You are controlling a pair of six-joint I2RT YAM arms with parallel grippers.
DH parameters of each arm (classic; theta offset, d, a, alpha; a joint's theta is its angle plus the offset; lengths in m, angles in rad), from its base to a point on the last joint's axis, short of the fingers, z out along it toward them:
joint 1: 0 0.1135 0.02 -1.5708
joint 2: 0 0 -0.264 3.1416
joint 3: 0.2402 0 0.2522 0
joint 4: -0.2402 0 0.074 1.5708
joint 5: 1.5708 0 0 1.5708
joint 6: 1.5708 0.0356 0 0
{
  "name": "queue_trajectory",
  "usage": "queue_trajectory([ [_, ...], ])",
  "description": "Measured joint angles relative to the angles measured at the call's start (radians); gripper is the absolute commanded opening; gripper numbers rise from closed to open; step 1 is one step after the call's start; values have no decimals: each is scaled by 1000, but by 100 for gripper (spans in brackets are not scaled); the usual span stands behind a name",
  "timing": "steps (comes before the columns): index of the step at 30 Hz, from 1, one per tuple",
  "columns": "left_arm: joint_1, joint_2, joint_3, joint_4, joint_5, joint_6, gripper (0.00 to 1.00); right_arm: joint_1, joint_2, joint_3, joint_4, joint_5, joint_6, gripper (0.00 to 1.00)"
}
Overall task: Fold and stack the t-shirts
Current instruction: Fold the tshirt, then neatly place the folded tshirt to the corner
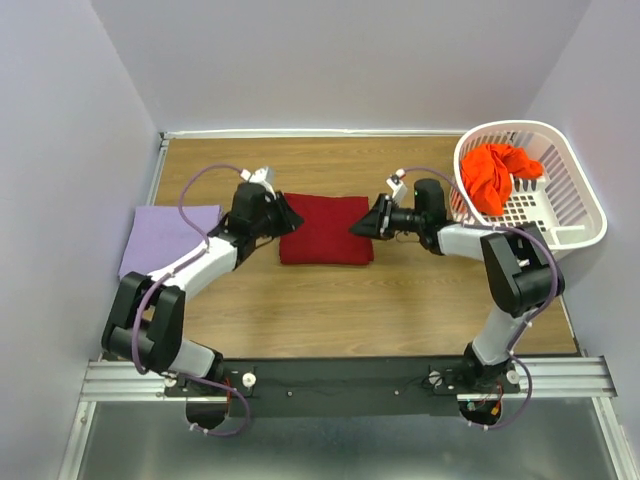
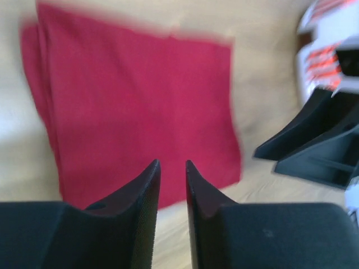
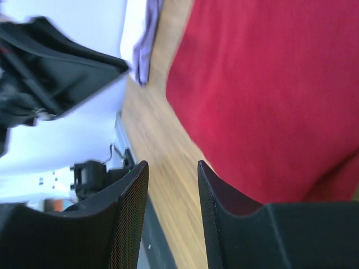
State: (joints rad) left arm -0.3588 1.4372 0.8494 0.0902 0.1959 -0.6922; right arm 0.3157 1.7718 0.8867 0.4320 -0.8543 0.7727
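A dark red t-shirt (image 1: 326, 238) lies folded into a rectangle on the middle of the wooden table (image 1: 330, 310). My left gripper (image 1: 298, 215) hovers at its left edge, jaws a narrow gap apart with nothing between them (image 2: 173, 163). My right gripper (image 1: 354, 229) sits at the shirt's right edge, open and empty (image 3: 173, 165). In the wrist views the red shirt (image 2: 140, 106) (image 3: 275, 84) lies flat beyond the fingertips. A folded lavender t-shirt (image 1: 165, 235) rests at the far left. A crumpled orange-red t-shirt (image 1: 497, 175) lies in the basket.
The white lattice laundry basket (image 1: 575, 215) stands at the right rear corner, close behind my right arm. Pale walls enclose the table on three sides. The black base rail (image 1: 340, 380) runs along the near edge.
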Motion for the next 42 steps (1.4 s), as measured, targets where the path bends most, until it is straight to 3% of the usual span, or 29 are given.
queue_trajectory([
  [4, -16, 32, -174, 51, 6, -38, 28, 11, 64, -128, 174, -23, 78, 47],
  [8, -3, 92, -245, 79, 7, -83, 26, 12, 159, -192, 243, -15, 92, 46],
  [16, 32, -42, -337, 53, -24, -114, 28, 5, 158, -247, 312, 2, 95, 45],
  [19, 36, -164, -339, -26, -61, -109, 36, 18, 88, -219, 169, 52, 26, 48],
  [21, 36, -237, -323, -78, -92, -101, 48, 45, 46, -157, 40, 105, -40, 51],
  [29, 51, -420, -113, -271, -348, 26, 78, 338, -18, 211, -380, 409, -310, 67],
  [34, 111, -387, -39, -326, -476, 122, 84, 514, 91, 454, -568, 661, -459, 75],
  [42, 252, -240, -54, -341, -420, 216, 84, 676, 310, 713, -731, 970, -639, 73],
])
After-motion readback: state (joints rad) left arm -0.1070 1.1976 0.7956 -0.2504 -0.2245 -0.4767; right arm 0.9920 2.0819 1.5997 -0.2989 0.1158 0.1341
